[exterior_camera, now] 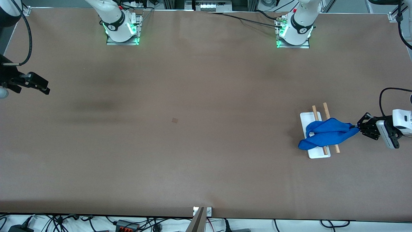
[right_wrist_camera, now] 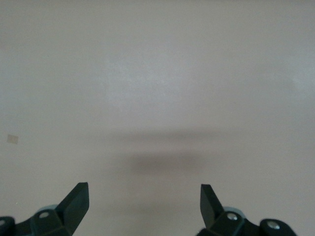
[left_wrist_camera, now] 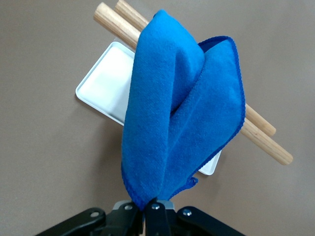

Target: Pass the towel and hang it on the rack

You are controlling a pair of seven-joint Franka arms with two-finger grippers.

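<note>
**Desk:** What fills the frame?

**Photographer:** A brown table (exterior_camera: 180,154) from edge to edge in the front view. At middle right stands the rack (exterior_camera: 309,117): a white base with two wooden rods (exterior_camera: 326,109) above it, their long axis running up and down the frame. The blue towel (exterior_camera: 325,133) lies draped across both rods, sagging onto the base at the lower end.

**Desk:** And the arms?

**Photographer:** The left gripper (exterior_camera: 358,126) sits at the right edge, level with the rack and just beside it, toward the left arm's end of the table. Its fingers are clamped on one bunched corner of the towel; the left wrist view shows the cloth (left_wrist_camera: 177,123) pinched right at the fingertips (left_wrist_camera: 156,212) and running straight away from them over the rods (left_wrist_camera: 266,142). The right gripper (exterior_camera: 43,87) waits at the far left edge of the frame, well apart from everything, fingers (right_wrist_camera: 78,199) spread wide with nothing between them.

**Desk:** What does the next move turn on?

**Photographer:** The towel stretches crosswise to the rods, from the left gripper's fingers out over the rack. That arm is by far the nearer. My reading is that letting go is what remains, and the risk is the cloth being dragged off as the gripper backs out.
</note>
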